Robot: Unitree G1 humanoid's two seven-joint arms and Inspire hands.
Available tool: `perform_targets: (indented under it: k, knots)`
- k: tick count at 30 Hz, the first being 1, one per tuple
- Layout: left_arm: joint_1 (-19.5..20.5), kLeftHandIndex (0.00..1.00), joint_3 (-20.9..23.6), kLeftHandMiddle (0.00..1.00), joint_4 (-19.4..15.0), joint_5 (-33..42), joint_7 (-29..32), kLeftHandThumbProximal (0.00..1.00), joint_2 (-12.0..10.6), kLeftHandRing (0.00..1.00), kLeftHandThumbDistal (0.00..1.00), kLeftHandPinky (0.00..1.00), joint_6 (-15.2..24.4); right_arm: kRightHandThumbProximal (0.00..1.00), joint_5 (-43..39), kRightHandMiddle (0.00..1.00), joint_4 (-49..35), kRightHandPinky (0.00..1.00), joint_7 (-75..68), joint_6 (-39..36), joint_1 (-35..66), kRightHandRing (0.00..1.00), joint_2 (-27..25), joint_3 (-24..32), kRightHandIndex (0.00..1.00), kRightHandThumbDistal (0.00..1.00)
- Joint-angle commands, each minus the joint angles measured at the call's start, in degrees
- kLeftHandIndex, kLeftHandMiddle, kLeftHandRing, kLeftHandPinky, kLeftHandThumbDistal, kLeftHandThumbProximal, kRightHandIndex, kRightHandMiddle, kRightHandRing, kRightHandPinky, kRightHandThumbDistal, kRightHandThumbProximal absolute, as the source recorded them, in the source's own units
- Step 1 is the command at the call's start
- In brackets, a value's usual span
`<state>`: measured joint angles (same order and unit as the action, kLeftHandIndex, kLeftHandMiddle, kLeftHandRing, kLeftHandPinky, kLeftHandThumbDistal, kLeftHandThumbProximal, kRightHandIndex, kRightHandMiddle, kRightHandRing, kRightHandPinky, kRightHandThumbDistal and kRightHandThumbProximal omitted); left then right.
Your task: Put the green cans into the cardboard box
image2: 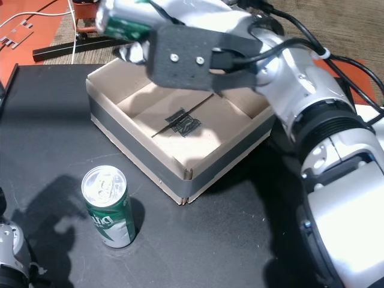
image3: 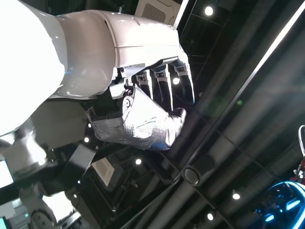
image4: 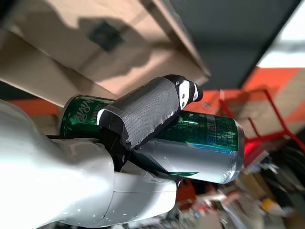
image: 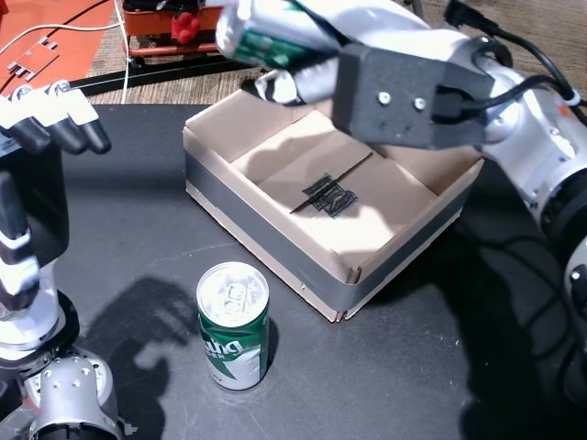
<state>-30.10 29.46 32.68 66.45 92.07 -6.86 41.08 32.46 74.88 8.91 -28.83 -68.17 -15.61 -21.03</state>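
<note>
My right hand (image: 316, 50) (image2: 159, 30) is shut on a green can (image: 261, 38) (image2: 123, 23) (image4: 205, 136), held on its side above the far left corner of the cardboard box (image: 220, 188) (image2: 114, 129). The right wrist view shows the taped thumb (image4: 143, 107) across the can. The box is open and holds nothing that I can see. A second green can (image: 233, 325) (image2: 109, 207) stands upright on the black table in front of the box. My left hand (image: 50, 115) (image3: 152, 105) hovers at the left edge, fingers spread, holding nothing.
The black table (image: 394, 376) carries the box and the standing can. Behind it lie an orange floor mat (image: 46, 37) and a red frame (image: 174, 23). The left wrist view looks up at ceiling lights.
</note>
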Motion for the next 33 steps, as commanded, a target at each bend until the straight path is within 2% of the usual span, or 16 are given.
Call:
perform_targets:
  k: [1, 3, 5, 9, 11, 14, 18, 20, 21, 23, 25, 26, 27, 30, 32, 33]
  knots:
    - [0.3, 0.33, -0.14, 0.43, 0.01, 0.18, 0.43, 0.05, -0.37, 0.48, 0.35, 0.59, -1.42, 0.0, 0.46, 0.14, -0.04, 0.15, 0.04, -0.05, 0.22, 0.15, -1.48, -0.47, 0.12, 0.41]
    - [-0.21, 0.35, -0.05, 0.46, 0.25, 0.41, 0.43, 0.08, -0.51, 0.51, 0.31, 0.62, 0.25, 0.0, 0.85, 0.14, 0.01, 0.15, 0.14, -0.04, 0.48, 0.15, -2.17, -1.18, 0.12, 0.41]
    - [-0.3, 0.35, -0.56, 0.47, 0.34, 0.48, 0.43, 0.08, -0.01, 0.52, 0.27, 0.64, -0.11, 0.0, 1.31, 0.14, 0.06, 0.15, 0.1, -0.24, 0.77, 0.14, -2.71, -1.67, 0.12, 0.42]
    - [-0.34, 0.32, -0.58, 0.44, 0.46, -0.15, 0.43, 0.15, -0.03, 0.5, 0.27, 0.63, 0.95, 0.0, 2.85, 0.18, 0.35, 0.21, 0.42, -0.16, 1.07, 0.19, -3.43, -3.28, 0.17, 0.39]
    - [0.08, 0.32, -0.64, 0.43, 0.03, -0.67, 0.43, 0.12, 0.0, 0.47, 0.3, 0.59, 0.68, 0.0, 3.31, 0.22, 0.66, 0.23, 2.06, 1.35, 0.86, 0.22, -3.37, -4.03, 0.22, 0.39]
    - [0.69, 0.33, -0.68, 0.43, -0.76, -0.72, 0.43, 0.08, -0.52, 0.48, 0.27, 0.57, 0.74, 0.0, 4.75, 0.23, 0.81, 0.23, 3.05, 2.81, 0.69, 0.22, -3.44, -5.53, 0.23, 0.41]
    - [-0.14, 0.35, -0.96, 0.47, -0.5, 0.77, 0.43, 0.07, -1.59, 0.51, 0.27, 0.66, 1.51, 0.0, 5.82, 0.21, 1.11, 0.17, 2.89, 3.84, 0.88, 0.19, -3.31, -6.75, 0.22, 0.38]
    - [-0.54, 0.37, -1.63, 0.49, -0.13, 1.14, 0.43, 0.05, -1.11, 0.52, 0.27, 0.62, 0.54, 0.0, 7.46, 0.29, 1.18, 0.21, 2.23, 3.8, 0.6, 0.27, -3.4, -8.37, 0.32, 0.4]
    - [-0.17, 0.4, -2.28, 0.5, -0.4, 0.97, 0.43, 0.03, -0.78, 0.54, 0.23, 0.62, -0.91, 0.0, 8.67, 0.3, 1.16, 0.22, 1.54, 3.75, 0.37, 0.28, -3.48, -9.53, 0.32, 0.42]
    - [0.73, 0.39, -2.93, 0.5, -1.19, 0.14, 0.43, 0.02, -0.12, 0.54, 0.24, 0.63, -1.77, 0.0, 11.14, 0.3, 1.13, 0.22, 0.17, 3.98, -0.08, 0.3, -3.53, -11.73, 0.32, 0.45]
    - [1.04, 0.4, -2.66, 0.51, -1.99, -0.22, 0.43, 0.07, -0.57, 0.56, 0.23, 0.63, -0.76, 0.0, 13.08, 0.26, 1.21, 0.24, -0.94, 4.54, -0.33, 0.28, -3.33, -13.44, 0.24, 0.47]
    - [1.08, 0.41, -2.8, 0.52, -2.25, -0.1, 0.43, 0.03, -0.52, 0.56, 0.21, 0.65, -0.59, 0.0, 13.7, 0.25, 1.27, 0.24, -1.32, 4.8, -0.39, 0.28, -3.19, -14.05, 0.22, 0.48]
    - [1.1, 0.4, -2.89, 0.52, -2.46, 0.08, 0.43, 0.0, -0.58, 0.56, 0.2, 0.65, -0.45, 0.0, 14.0, 0.26, 1.33, 0.24, -1.55, 4.94, -0.41, 0.28, -3.08, -14.42, 0.22, 0.49]
    - [1.18, 0.35, -2.49, 0.47, -2.59, -0.05, 0.43, 0.0, -0.91, 0.52, 0.22, 0.65, -0.48, 0.0, 14.52, 0.27, 1.41, 0.24, -1.95, 4.85, -0.54, 0.29, -2.75, -15.3, 0.24, 0.52]
    - [1.86, 0.37, -3.56, 0.48, -2.96, -1.09, 0.43, 0.05, 0.6, 0.52, 0.18, 0.62, -1.47, 0.0, 14.98, 0.29, 1.4, 0.25, -2.51, 4.58, -0.65, 0.3, -2.59, -15.88, 0.27, 0.54]
    - [2.07, 0.37, -3.89, 0.48, -3.31, -1.09, 0.43, 0.03, 0.9, 0.51, 0.24, 0.61, -1.92, 0.0, 15.35, 0.26, 1.37, 0.24, -2.96, 4.4, -0.75, 0.28, -2.53, -16.29, 0.24, 0.54]
